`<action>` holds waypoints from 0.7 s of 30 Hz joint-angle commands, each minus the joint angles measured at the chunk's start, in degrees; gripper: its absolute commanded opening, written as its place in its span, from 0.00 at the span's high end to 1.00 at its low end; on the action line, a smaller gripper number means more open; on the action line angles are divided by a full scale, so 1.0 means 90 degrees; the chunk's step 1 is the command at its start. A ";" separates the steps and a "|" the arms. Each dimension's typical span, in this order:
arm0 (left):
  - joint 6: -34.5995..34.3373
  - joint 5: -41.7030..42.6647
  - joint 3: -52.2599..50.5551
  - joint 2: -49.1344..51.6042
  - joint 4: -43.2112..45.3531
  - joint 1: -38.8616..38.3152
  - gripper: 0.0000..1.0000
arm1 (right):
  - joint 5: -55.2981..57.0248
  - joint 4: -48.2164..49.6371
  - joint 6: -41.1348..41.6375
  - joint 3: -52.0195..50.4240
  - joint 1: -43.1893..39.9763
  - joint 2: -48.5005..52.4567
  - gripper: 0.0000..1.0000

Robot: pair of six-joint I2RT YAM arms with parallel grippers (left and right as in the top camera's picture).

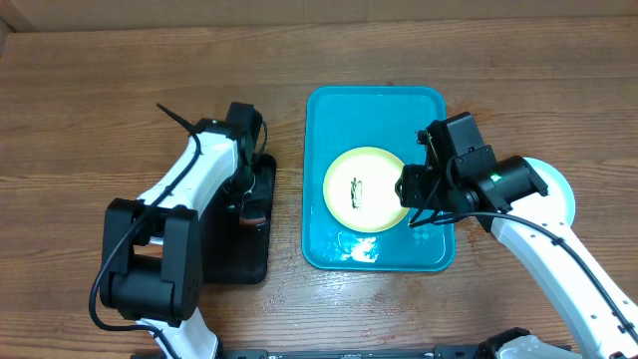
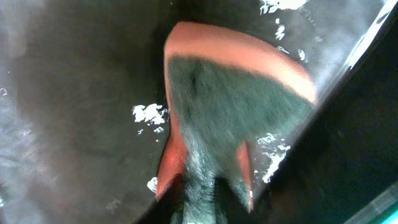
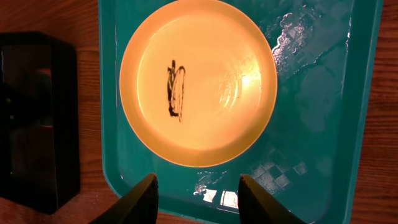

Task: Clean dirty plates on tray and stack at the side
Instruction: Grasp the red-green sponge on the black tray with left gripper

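Cleaning step: plate (image 3: 198, 87) on tray (image 3: 323, 124) bears mark; right gripper (image 3: 198, 186) spread, empty; left gripper (image 1: 251, 189) grip indiscernible above scrubber (image 2: 230, 106); wiping needed next.

A yellow-green plate (image 1: 364, 189), dark scribble at centre, lies flat in the wet turquoise tray (image 1: 324, 120); a pale blue plate (image 1: 561, 197) rests beside it.

A robotics lab bench.
My white-and-black left arm (image 1: 189, 175) and right arm (image 1: 543, 237) work at a wood-grain worktop (image 1: 80, 100), where a turquoise tray (image 1: 317, 120), one scribbled plate (image 1: 387, 172) and a black tray (image 1: 234, 261) are laid out below a plain brown board (image 1: 299, 12).
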 commanded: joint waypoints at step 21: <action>0.0112 -0.0053 0.0333 -0.0041 -0.0240 0.0034 0.62 | -0.0019 0.0032 -0.0022 0.0036 -0.0005 -0.0015 0.57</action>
